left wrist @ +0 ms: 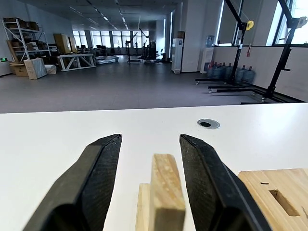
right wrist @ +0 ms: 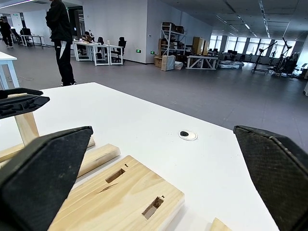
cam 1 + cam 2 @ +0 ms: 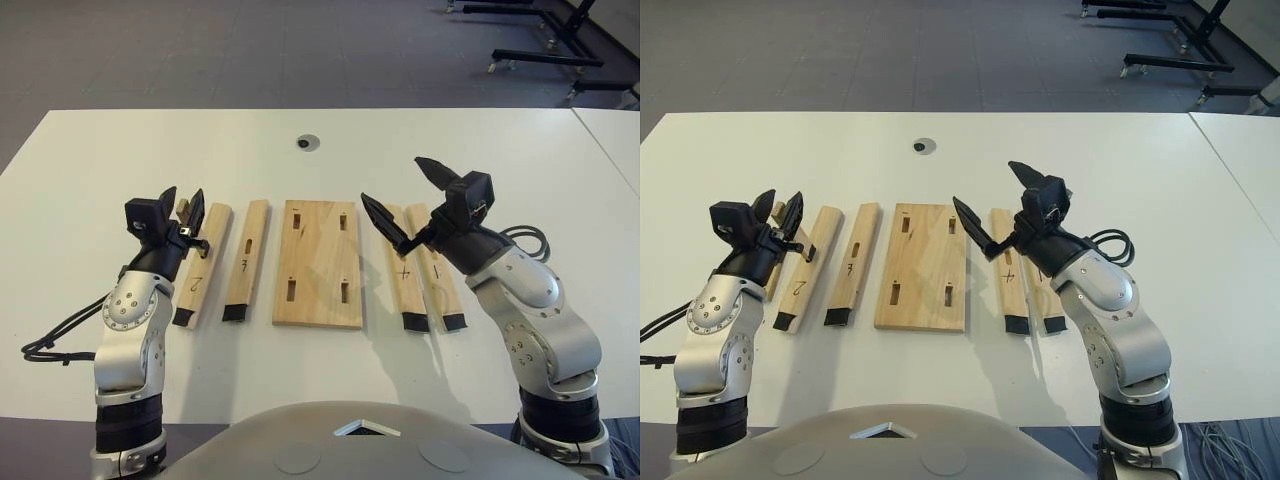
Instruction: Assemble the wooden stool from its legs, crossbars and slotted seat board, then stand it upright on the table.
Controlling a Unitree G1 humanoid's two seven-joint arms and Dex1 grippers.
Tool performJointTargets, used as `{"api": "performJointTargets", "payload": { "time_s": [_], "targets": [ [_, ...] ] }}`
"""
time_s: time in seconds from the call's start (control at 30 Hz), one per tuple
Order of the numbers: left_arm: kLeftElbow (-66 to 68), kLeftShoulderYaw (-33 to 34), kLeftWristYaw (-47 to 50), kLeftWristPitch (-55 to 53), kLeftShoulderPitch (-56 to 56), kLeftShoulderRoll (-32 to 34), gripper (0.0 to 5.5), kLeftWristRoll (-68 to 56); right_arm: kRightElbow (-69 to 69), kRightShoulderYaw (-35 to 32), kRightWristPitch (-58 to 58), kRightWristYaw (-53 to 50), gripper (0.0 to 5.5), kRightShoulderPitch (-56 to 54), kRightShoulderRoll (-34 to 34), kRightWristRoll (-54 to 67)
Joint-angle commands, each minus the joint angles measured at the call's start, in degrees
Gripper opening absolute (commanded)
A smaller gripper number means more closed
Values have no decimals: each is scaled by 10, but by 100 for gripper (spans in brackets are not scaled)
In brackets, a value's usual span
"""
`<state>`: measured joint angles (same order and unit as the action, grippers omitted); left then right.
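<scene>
**A:** Right pincer (image 3: pixel 393 180) nearest: spread wide, empty, above the leg pair (image 3: pixel 405 275) right of the seat board (image 3: pixel 318 262).
**B:** Left pincer (image 3: pixel 183 195)?
**A:** Part open around a wooden bar (image 1: pixel 166 187), likely a crossbar, left of the seat board.
**B:** Progress?
**A:** One crossbar stands in a leg's slot, I'd judge. Seat board flat on the bench (image 3: pixel 150 150).
**B:** Count?
**A:** One seat board, four legs, second pair (image 3: pixel 205 262) left of it, two bars.

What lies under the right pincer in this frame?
An inner leg and an outer leg lie side by side on the table below the open right pincer. The pincer hides parts of their far halves.
</scene>
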<state>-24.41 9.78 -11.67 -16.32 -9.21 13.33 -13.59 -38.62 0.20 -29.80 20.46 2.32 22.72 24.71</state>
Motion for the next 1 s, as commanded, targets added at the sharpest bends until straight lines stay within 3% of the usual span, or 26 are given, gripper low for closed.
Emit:
{"api": "performJointTargets", "payload": {
  "time_s": [0.03,0.77,1.0],
  "targets": [
    [-17,-5,-4,-17,-3,1,220,-9,3,11,4,0,540,-1,-3,-9],
    [-52,8,-10,-30,72,24,220,-21,24,29,21,5,540,-8,-15,-32],
    [-58,15,7,-64,143,22,220,-45,33,47,29,6,540,-8,-23,-37]
  ]
}}
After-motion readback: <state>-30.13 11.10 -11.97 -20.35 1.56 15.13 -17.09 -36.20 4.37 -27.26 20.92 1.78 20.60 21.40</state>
